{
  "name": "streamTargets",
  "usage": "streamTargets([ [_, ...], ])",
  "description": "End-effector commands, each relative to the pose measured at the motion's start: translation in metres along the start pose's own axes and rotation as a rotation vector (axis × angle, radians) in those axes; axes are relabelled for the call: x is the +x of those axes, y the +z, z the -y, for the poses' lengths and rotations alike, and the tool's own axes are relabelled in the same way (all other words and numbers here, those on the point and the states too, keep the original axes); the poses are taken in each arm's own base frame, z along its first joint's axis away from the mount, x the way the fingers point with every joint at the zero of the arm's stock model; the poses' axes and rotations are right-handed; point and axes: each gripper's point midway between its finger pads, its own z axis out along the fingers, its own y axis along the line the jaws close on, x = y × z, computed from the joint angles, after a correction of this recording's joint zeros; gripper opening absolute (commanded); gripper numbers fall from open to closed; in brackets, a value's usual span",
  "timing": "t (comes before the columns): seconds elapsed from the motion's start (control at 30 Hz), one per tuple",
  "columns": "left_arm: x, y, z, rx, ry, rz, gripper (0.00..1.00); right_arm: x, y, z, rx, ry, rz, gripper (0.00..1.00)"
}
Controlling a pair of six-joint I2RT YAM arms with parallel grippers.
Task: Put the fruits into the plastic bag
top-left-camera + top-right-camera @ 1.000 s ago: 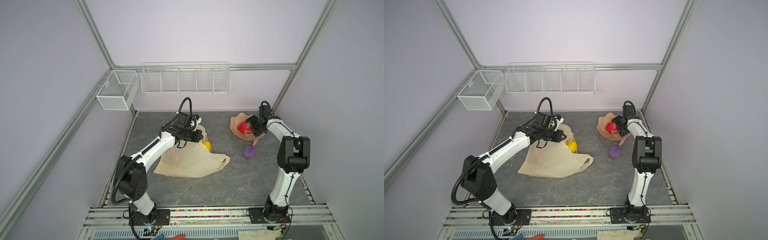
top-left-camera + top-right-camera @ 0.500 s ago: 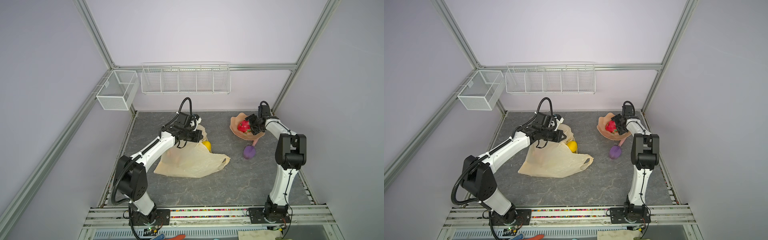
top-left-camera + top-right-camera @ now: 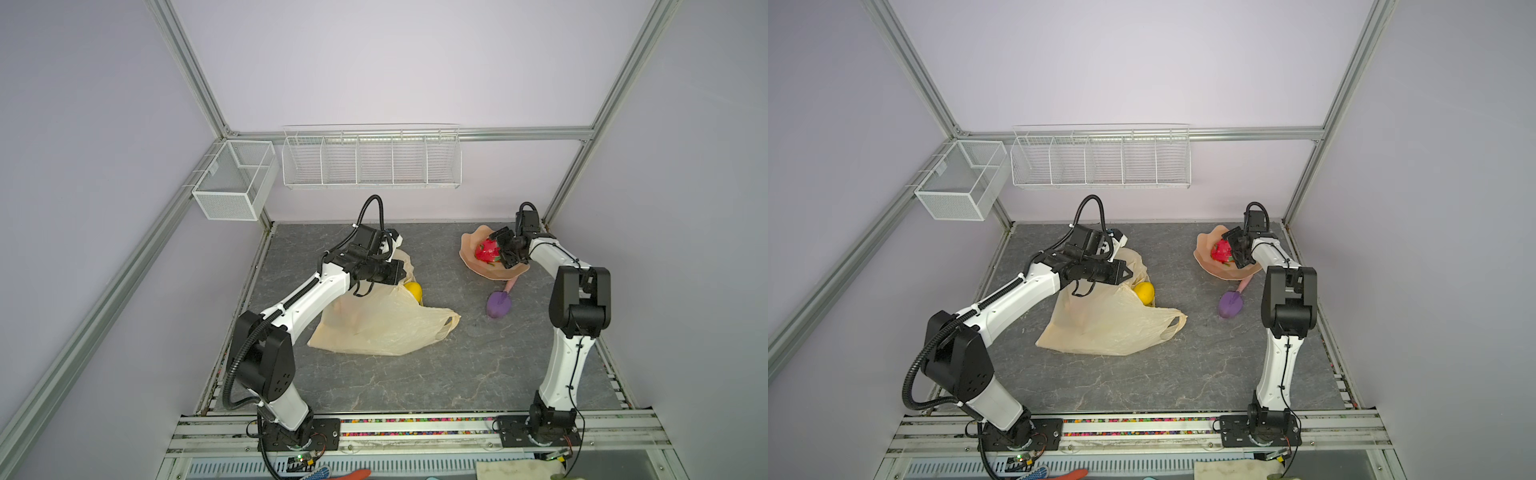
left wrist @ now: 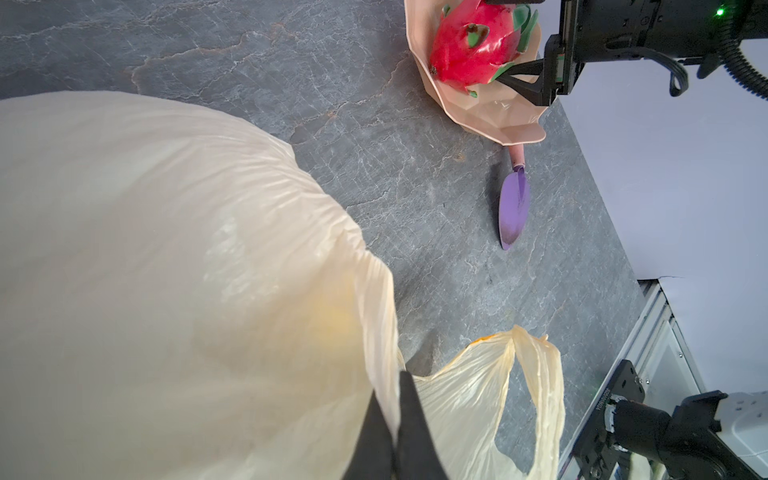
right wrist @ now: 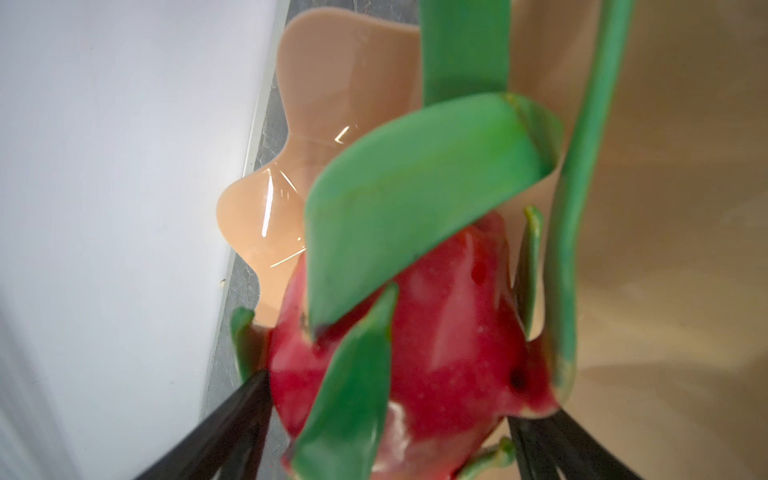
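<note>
Plainly, the dragon fruit [image 3: 486, 250] would be the awkward one. It lay in the pink dish [image 3: 490, 272], well apart from the plastic bag [image 3: 386, 324], out past the side the bag's free handle loop pointed to. The right gripper [image 5: 386, 405] had its jaws spread wide, one on each flank of the red body; whether they touched it, I could not tell. The skin looked glossy and hard, so I judged it light but slippery, and rounded enough to squirt out of a shallow pinch. The green scales stuck out and looked bendy. The sound hold would be across the red middle, not on those leaves.

The bag itself was thin, limp film that would sag shut if let go. The left gripper [image 4: 392, 388] had its jaws pressed together on the bag's rim, holding it raised. A yellow citrus [image 3: 414, 289] sat against that lifted edge. A purple scoop [image 3: 498, 304] lay just in front of the dish.
</note>
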Motion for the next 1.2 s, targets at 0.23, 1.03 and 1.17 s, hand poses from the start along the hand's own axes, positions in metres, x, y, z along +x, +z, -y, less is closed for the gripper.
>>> streamTargets([
  [0.23, 0.003, -0.001, -0.003, -0.003, -0.006, -0.004, 0.0, 0.022, 0.036, 0.076, 0.22, 0.017, -0.072, 0.88],
  [1.03, 0.005, -0.009, -0.004, -0.022, -0.018, 0.012, 0.0, 0.0, -0.038, -0.012, -0.096, -0.133, 0.032, 0.49],
  [1.17, 0.003, -0.011, -0.003, -0.024, -0.012, 0.015, 0.0, -0.001, -0.066, -0.027, -0.148, -0.17, 0.048, 0.47],
])
